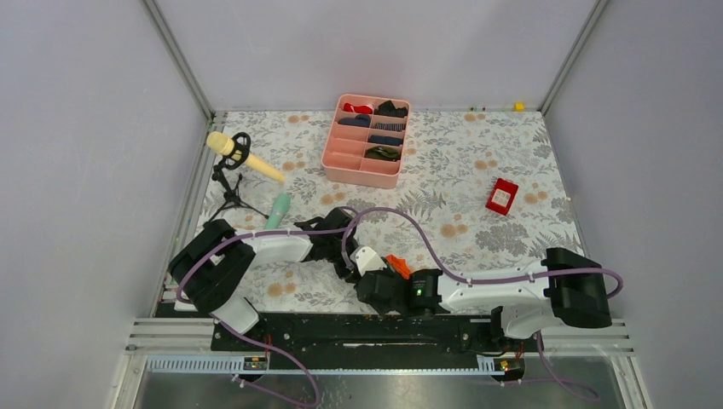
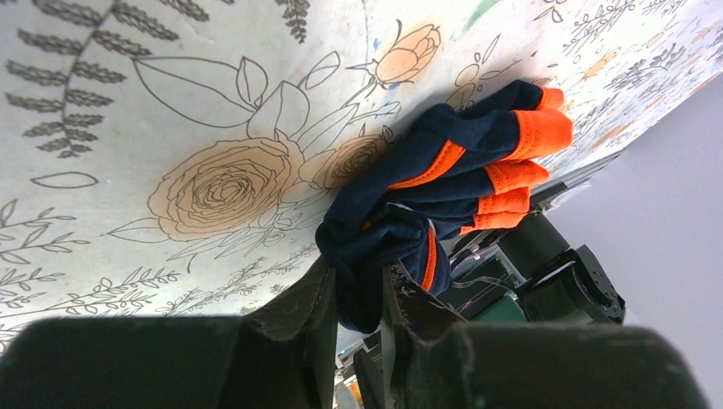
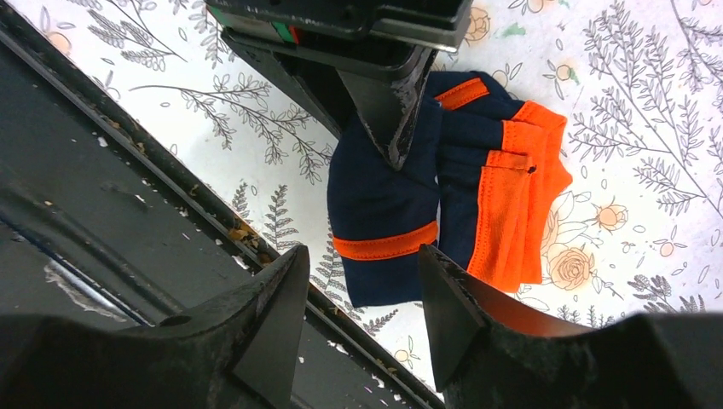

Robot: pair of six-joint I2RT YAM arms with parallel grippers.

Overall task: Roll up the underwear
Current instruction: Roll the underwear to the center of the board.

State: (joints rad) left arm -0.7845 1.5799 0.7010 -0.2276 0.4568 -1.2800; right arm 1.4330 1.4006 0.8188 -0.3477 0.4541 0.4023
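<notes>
The underwear (image 3: 384,200) is dark navy with orange bands, bunched on the floral table near the front edge. In the top view only its orange edge (image 1: 397,264) shows between the two arms. My left gripper (image 2: 358,294) is shut on a fold of the underwear (image 2: 443,162), which hangs bunched between its fingers. In the right wrist view the left gripper's fingers (image 3: 384,94) press on the navy cloth from above. My right gripper (image 3: 362,264) is open, its jaws apart just in front of the lower navy end, not touching it.
A pink tray (image 1: 332,148) with small rolled garments stands at the back centre. A yellow microphone on a stand (image 1: 243,158), a teal tube (image 1: 279,210) and a red box (image 1: 501,196) lie on the cloth. The black front rail (image 3: 102,196) runs beside the underwear.
</notes>
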